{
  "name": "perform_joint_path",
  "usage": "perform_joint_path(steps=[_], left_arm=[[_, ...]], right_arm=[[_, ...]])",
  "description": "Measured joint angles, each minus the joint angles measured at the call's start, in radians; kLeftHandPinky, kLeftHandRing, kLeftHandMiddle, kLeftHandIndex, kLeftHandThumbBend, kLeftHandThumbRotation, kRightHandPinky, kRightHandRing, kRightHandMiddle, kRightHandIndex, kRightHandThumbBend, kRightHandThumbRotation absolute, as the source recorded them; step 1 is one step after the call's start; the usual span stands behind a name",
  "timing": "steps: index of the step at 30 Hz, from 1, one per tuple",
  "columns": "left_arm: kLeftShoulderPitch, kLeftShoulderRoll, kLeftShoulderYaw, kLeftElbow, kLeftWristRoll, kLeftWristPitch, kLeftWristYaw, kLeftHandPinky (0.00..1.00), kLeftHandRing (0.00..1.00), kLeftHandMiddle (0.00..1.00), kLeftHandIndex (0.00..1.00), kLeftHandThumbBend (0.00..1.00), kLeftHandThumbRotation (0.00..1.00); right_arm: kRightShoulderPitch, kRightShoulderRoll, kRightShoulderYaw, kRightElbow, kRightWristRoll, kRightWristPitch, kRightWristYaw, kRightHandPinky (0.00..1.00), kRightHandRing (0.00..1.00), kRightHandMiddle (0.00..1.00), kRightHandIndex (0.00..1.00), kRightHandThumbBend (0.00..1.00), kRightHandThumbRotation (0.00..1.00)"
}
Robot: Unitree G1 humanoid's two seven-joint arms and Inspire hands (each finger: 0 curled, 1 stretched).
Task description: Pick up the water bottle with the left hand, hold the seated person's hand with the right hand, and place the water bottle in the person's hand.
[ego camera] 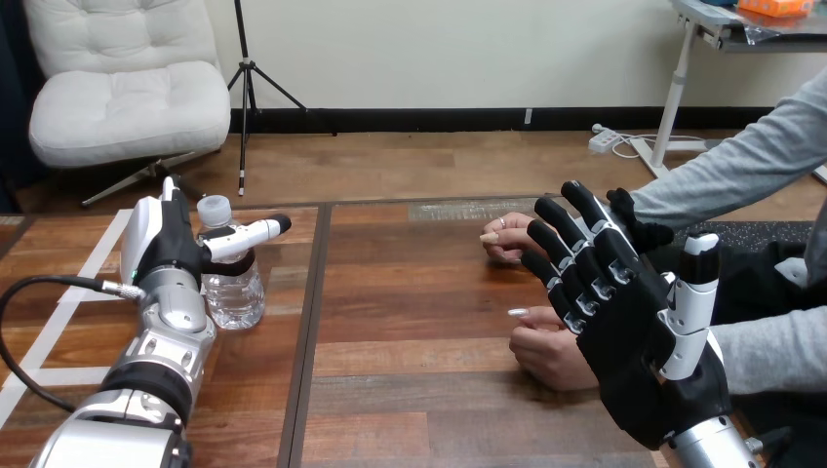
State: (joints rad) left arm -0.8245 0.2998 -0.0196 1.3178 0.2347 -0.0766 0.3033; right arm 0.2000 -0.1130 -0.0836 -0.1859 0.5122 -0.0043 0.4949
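The clear water bottle (234, 292) stands near the surface's left edge: light, thin-walled, slippery, best taken below its shoulder. The left hand (171, 244) is open beside it. The right hand (639, 341) hovers spread over the person's hands (546, 356)

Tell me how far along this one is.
Done: nothing yet. In hand: nothing; left hand open beside the clear plastic water bottle, standing on the wooden table. Right hand open by the person's hands, not gripping. Left: grasp, lift, hold hand, hand over.
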Motion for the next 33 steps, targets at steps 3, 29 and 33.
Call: perform_joint_path(steps=[3,29,33], left_arm=[[0.0,0.0,0.0,0.0,0.0,0.001,0.0,0.98,1.0,1.0,1.0,1.0,0.33],[0.007,-0.023,0.052,0.0,-0.049,-0.055,0.14,0.71,0.81,0.84,0.74,0.81,0.01],[0.012,-0.028,0.057,0.0,-0.049,-0.064,0.171,0.68,0.77,0.8,0.69,0.79,0.0]], right_arm=[[0.0,0.0,0.0,0.0,0.0,0.0,0.0,1.0,1.0,0.97,1.0,0.93,1.0],[0.0,-0.001,0.0,0.0,0.001,0.0,0.003,1.0,1.0,0.97,1.0,0.93,1.0],[0.0,-0.001,0.0,0.0,0.001,0.0,0.003,1.0,1.0,0.97,1.0,0.93,1.0]])
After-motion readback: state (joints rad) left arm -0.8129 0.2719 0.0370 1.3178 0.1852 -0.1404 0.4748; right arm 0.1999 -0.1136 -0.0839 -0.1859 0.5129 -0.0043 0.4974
